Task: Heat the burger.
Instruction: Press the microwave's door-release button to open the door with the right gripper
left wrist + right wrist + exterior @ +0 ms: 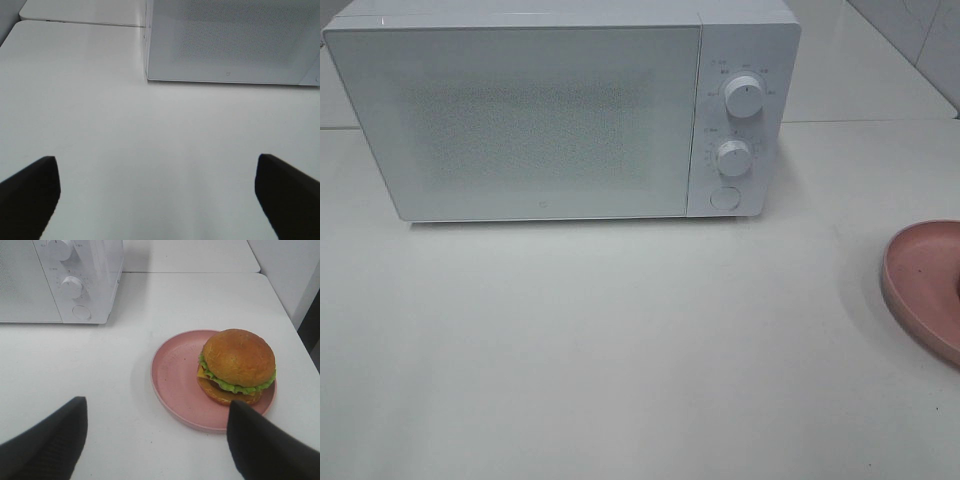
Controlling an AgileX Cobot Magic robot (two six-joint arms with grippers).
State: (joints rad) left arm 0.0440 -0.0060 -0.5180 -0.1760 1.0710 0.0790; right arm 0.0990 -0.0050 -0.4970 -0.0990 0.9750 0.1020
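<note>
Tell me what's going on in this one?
Nothing is being handled yet. The burger sits on the pink plate, to the right of the microwave, whose door is shut. The right gripper hangs open facing the burger; the left gripper hangs open over the table in front of the microwave.

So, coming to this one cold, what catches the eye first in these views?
The white microwave stands at the back of the table with its door shut. To its right and nearer the robot, the burger sits off-centre on a pink plate, of which the high view catches only an edge. The left tool and right tool are both open, holding nothing.
</note>
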